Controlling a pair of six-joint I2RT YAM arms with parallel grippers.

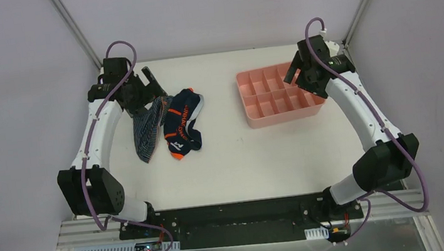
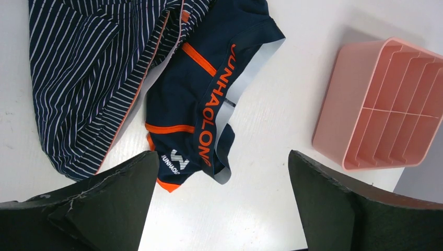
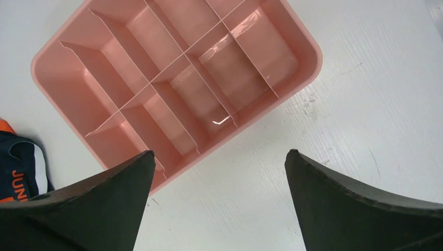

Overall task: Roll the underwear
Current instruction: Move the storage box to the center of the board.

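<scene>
The navy cloth briefs with orange trim (image 1: 183, 125) and dark-blue striped cloth briefs (image 1: 149, 129) lie touching, long axes near-to-far, on the white tabletop (image 1: 230, 162) just below the spread left pincer (image 2: 220, 157), while the right pincer (image 3: 219, 154), also spread, hangs well apart over the pink plastic compartment tray (image 1: 285, 117).

On the table (image 1: 230, 162), striped briefs (image 1: 146, 131) left, lettered briefs (image 1: 183, 125) touching their right; tray (image 1: 282, 117) well apart rightward

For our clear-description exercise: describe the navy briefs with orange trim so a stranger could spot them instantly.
On the white table, look left, away from the pink tray. Two briefs lie together there; the navy briefs are the right-hand pair, with orange lettering, unlike the striped briefs.
</scene>
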